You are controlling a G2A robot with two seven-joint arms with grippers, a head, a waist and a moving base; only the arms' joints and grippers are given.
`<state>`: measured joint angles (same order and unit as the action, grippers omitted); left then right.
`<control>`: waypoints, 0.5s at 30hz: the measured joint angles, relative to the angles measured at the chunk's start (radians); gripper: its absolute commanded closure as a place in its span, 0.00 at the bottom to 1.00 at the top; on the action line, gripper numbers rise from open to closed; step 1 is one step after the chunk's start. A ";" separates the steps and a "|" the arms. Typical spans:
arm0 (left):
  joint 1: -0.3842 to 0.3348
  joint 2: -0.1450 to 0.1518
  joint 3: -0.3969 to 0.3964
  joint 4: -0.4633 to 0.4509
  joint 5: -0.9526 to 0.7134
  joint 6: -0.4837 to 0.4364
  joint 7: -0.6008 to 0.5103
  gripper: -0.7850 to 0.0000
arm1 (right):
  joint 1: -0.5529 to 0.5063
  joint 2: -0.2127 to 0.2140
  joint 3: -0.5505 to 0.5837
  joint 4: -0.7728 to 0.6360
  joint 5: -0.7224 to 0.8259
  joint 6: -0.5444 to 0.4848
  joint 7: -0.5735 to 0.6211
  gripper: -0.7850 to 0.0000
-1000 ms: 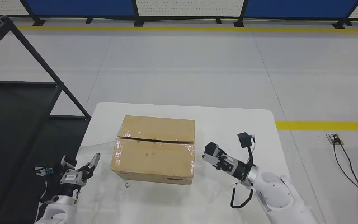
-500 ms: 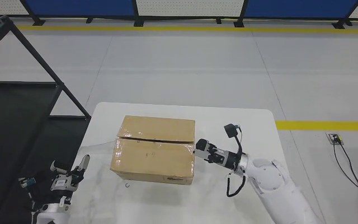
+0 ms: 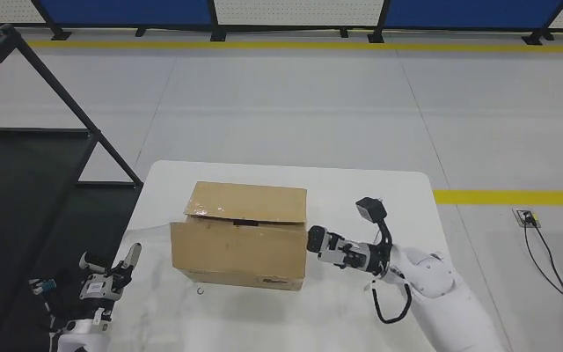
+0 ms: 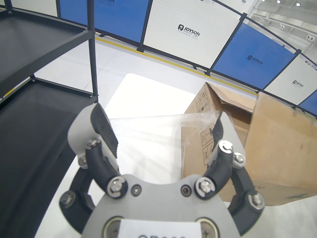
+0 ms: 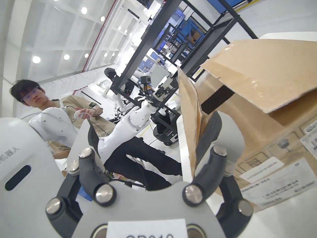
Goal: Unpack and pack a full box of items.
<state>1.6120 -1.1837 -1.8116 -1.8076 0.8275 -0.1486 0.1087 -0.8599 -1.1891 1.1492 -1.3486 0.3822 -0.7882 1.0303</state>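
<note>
Risk: right gripper sits at the right end of the brown cardboard box, jaws wide, near flap's edge between them but unclamped. Flap could fall shut, or a sideways nudge could skid the box. Left gripper near-left, spread wide, empty. Box mid white table: near flap upright, clear tape strip trailing left.

- The right claw stands spread wide.
- The cardboard box sits on the white desk.
- One flap stands upright, its edge between the claw's fingers, close against one pad.
- A second flap lies half-raised over the opening.
</note>
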 measured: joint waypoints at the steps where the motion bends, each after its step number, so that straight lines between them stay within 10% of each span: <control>1: 0.000 0.000 0.000 0.000 0.000 0.000 0.000 0.00 | -0.003 0.003 0.000 -0.016 0.018 0.004 0.014 0.00; 15: 0.006 -0.002 -0.005 -0.017 -0.022 -0.037 0.017 0.00 | -0.036 0.081 -0.067 -0.204 -0.029 0.035 0.037 0.00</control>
<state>1.6178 -1.1861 -1.8164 -1.8244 0.8057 -0.1856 0.1260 -0.8960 -1.1078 1.0818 -1.5525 0.3529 -0.7531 1.0672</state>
